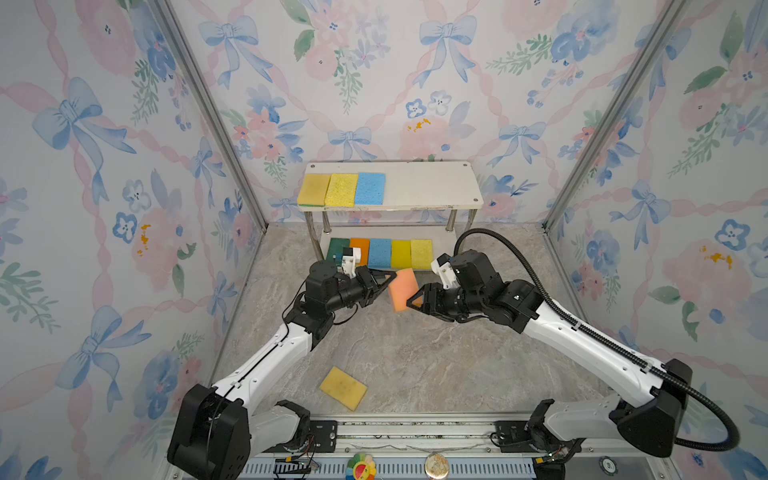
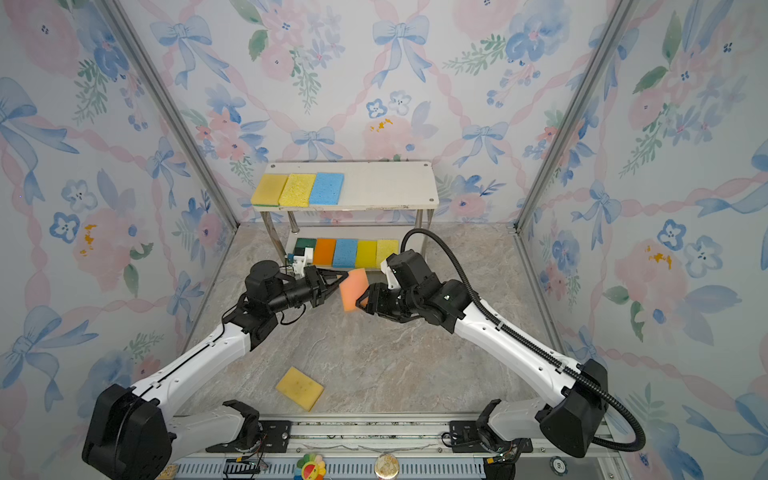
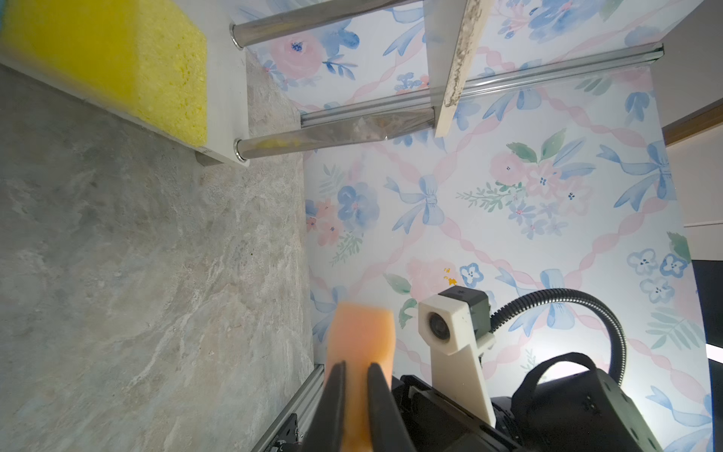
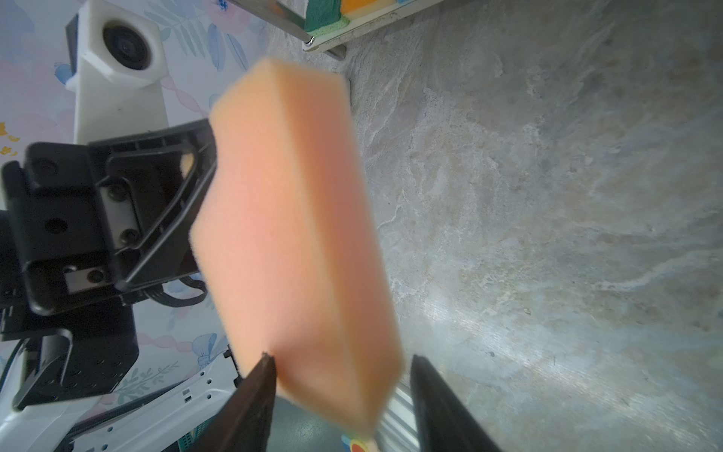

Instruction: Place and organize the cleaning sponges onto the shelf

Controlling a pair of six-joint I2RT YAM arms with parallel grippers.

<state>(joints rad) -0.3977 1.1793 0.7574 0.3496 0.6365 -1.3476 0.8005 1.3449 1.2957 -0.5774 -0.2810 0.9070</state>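
Floral-papered walls [image 1: 374, 83] box in your grey marbled surface [image 1: 415, 353]. Shelf [image 1: 432, 187] stands at mid back edge.

Top board, left end, three side by side: smooth yellow sponge [image 1: 314, 189], porous yellow sponge [image 1: 341, 190], blue sponge [image 1: 370, 188].

Lower board, left to right, five in a row: green sponge [image 1: 337, 248], orange sponge [image 1: 360, 249], lower blue sponge [image 1: 380, 253], deep yellow sponge [image 1: 401, 254], pale yellow sponge [image 1: 422, 253].

Peach sponge [image 1: 403, 289] is off the surface, tilted in the air in front of the shelf, between your two arms. Your left fingers [image 3: 336, 399] are pinched nearly closed on one side of it and carry it. Your right fingers [image 4: 254, 399] straddle its other end, parted wider than the sponge. In the right wrist view one touches a face and the other stands clear, so no grip there.

Loose yellow sponge [image 1: 343, 387] lies flat near the front edge, left of centre, well apart from both sets of fingers.
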